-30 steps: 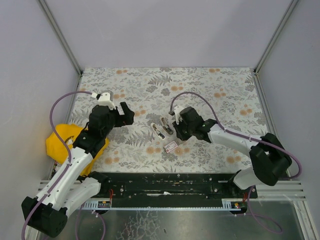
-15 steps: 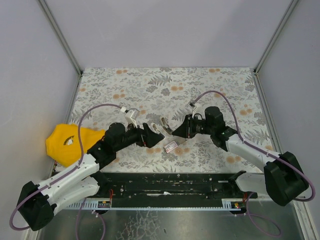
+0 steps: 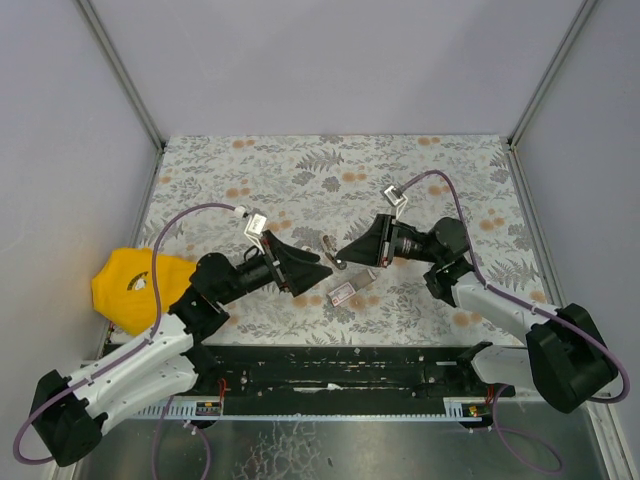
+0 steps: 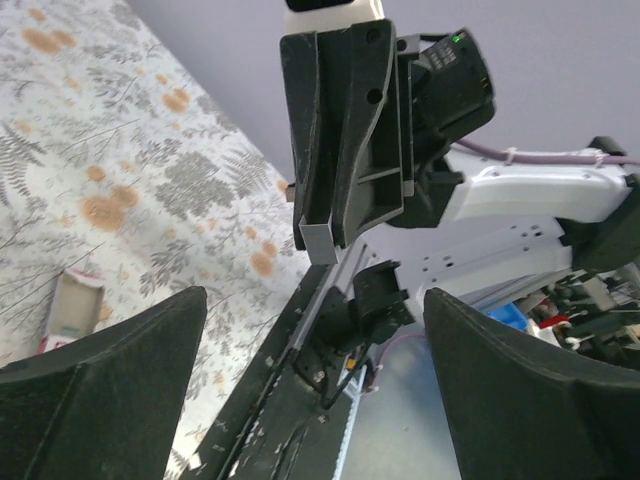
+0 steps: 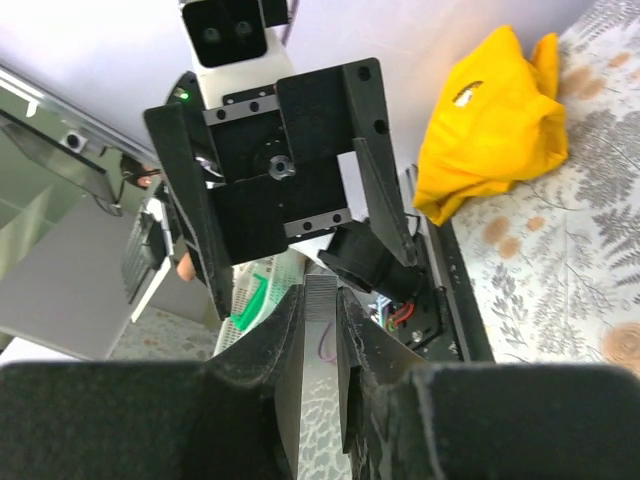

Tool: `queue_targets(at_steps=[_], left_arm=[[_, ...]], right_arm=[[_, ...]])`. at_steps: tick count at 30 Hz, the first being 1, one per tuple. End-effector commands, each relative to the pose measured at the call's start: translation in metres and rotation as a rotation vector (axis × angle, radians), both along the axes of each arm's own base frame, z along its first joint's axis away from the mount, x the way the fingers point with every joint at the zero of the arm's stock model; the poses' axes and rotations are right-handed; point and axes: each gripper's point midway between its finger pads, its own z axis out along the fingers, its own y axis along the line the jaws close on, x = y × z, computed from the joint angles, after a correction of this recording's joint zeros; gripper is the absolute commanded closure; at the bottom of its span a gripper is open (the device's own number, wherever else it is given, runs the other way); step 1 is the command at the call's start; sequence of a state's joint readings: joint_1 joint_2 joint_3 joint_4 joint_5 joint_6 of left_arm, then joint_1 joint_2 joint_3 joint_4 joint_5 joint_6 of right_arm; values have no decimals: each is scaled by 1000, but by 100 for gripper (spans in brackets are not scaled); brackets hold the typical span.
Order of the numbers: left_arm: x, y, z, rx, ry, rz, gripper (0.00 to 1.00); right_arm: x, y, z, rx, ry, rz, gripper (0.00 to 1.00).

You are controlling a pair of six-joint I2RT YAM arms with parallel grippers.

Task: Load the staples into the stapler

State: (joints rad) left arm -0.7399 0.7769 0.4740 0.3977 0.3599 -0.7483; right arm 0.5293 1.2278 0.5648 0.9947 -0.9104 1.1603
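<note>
Looking from above, I can make out the fingertips of my left gripper [image 3: 318, 269] and right gripper [image 3: 343, 258]. They meet over the stapler [image 3: 330, 245] and hide part of it. The right gripper pinches a thin grey piece [image 5: 320, 300], and I cannot tell what it is. In my left wrist camera, that gripper's own dark, blurry shape covers part of the staples [image 4: 72, 300]. My left arm hides the right side of the yellow cloth [image 3: 125, 285].

Soft yellow cloth [image 3: 125, 285], matt printed table cover [image 3: 400, 170], paper staples carton [image 3: 343, 293], grey metal strip [image 4: 322, 240], matt black plastic right hand [image 5: 320, 292]
</note>
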Motion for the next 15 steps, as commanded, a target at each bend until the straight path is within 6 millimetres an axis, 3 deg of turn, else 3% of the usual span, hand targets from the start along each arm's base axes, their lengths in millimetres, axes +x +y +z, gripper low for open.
queue_targets(at_steps=[1, 11, 15], left_arm=[[-5, -1, 27, -125, -31, -20, 16], [-10, -14, 38, -172, 0, -89, 38], [-12, -17, 36, -166, 7, -106, 40]], right_arm=[[-18, -3, 34, 109, -46, 71, 78], [-24, 11, 33, 76, -70, 84, 78], [-24, 11, 34, 81, -71, 82, 78]])
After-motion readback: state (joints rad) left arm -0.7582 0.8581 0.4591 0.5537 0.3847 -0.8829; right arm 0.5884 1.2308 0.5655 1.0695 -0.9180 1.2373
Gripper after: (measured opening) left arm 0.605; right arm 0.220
